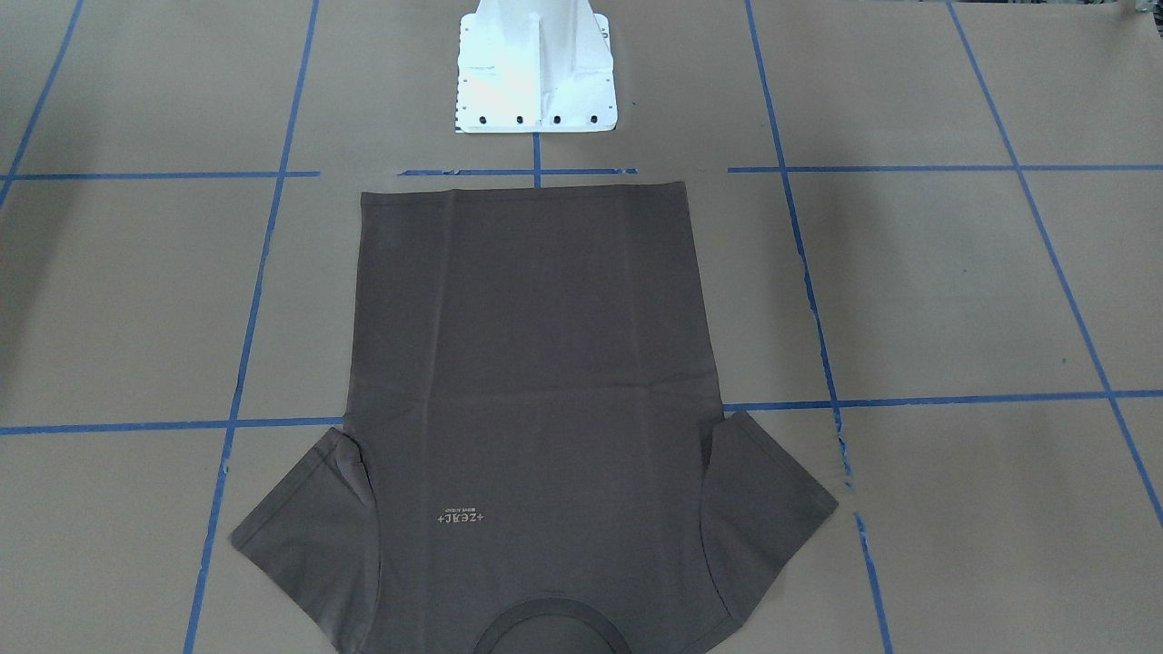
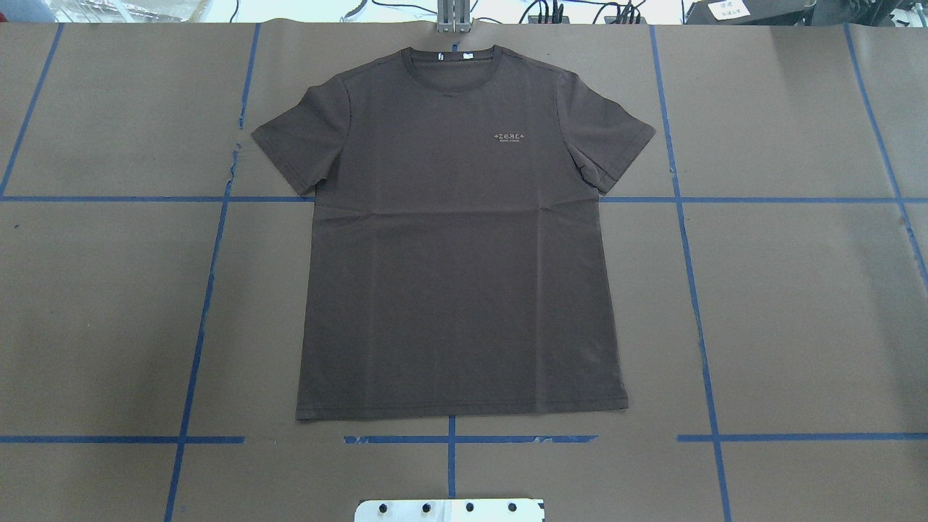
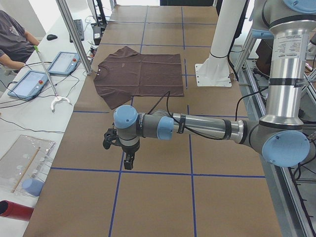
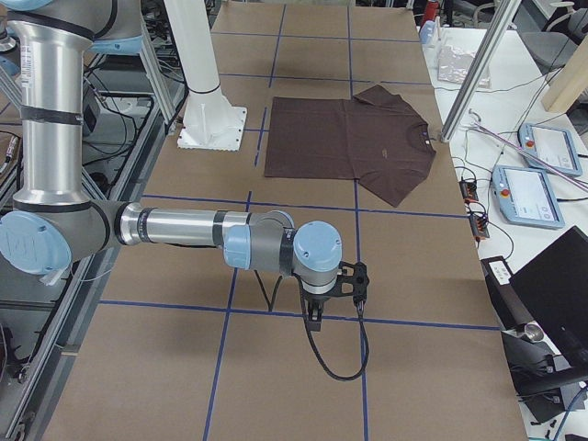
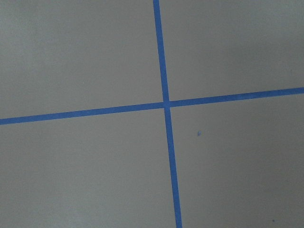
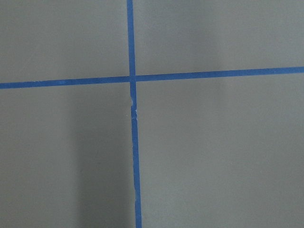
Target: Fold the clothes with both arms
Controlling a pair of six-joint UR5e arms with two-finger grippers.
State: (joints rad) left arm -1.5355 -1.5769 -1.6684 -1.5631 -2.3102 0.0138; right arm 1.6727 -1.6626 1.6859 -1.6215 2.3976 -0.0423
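Shirt [image 2: 460,239] was laid flat | left tool [image 3: 129,165], right tool [image 4: 315,320]: opening could not be told | matching sleeve hems were judged best pinched together.

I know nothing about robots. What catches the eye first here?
A dark brown-grey T-shirt lies spread flat, front up, mid-table on brown paper crossed by blue tape lines, collar away from the white pedestal. The left arm and right arm reach out low over bare paper at either end, well clear of it.
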